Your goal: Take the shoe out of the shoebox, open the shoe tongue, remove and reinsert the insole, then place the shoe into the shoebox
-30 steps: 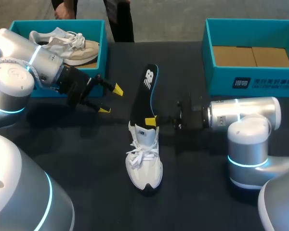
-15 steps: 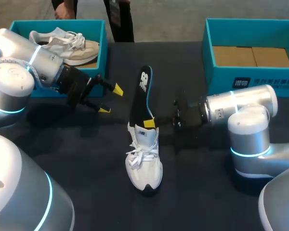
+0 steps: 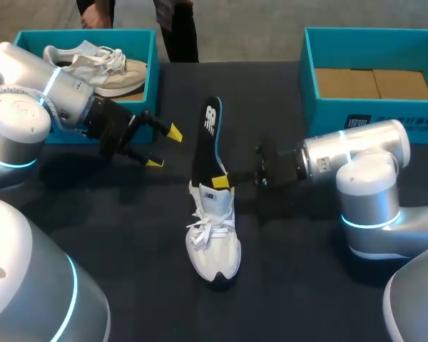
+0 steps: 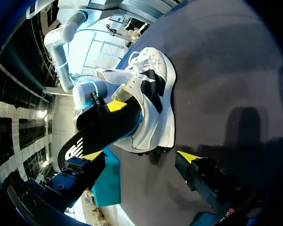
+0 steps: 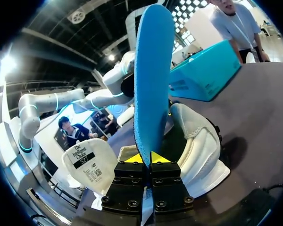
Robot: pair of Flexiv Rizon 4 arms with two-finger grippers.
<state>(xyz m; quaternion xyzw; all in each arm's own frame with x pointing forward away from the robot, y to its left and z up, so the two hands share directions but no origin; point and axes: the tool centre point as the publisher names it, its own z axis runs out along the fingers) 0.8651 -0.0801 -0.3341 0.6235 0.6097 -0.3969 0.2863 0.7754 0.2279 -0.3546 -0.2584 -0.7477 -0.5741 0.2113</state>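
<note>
A white sneaker [image 3: 214,239] stands on the dark table, toe toward me. A black insole [image 3: 205,146] with a blue underside [image 5: 153,80] sticks up out of its heel opening, leaning away. My right gripper [image 3: 221,180] is shut on the insole's lower end at the shoe's collar; in the right wrist view its gripper [image 5: 147,157] pinches the blue side just above the sneaker [image 5: 198,146]. My left gripper [image 3: 164,147] hangs open left of the insole, holding nothing. The left wrist view shows its gripper [image 4: 141,157] open beside the sneaker [image 4: 153,108] and insole [image 4: 104,129].
A teal shoebox [image 3: 151,68] at the back left holds a second, beige-soled shoe [image 3: 103,64]. Another teal box [image 3: 310,107] at the back right shows a cardboard floor. Dark table lies open in front of and beside the sneaker.
My right arm has pushed slightly left, and the insole's top has swung left and a little away. The left arm and the sneaker have stayed put.
</note>
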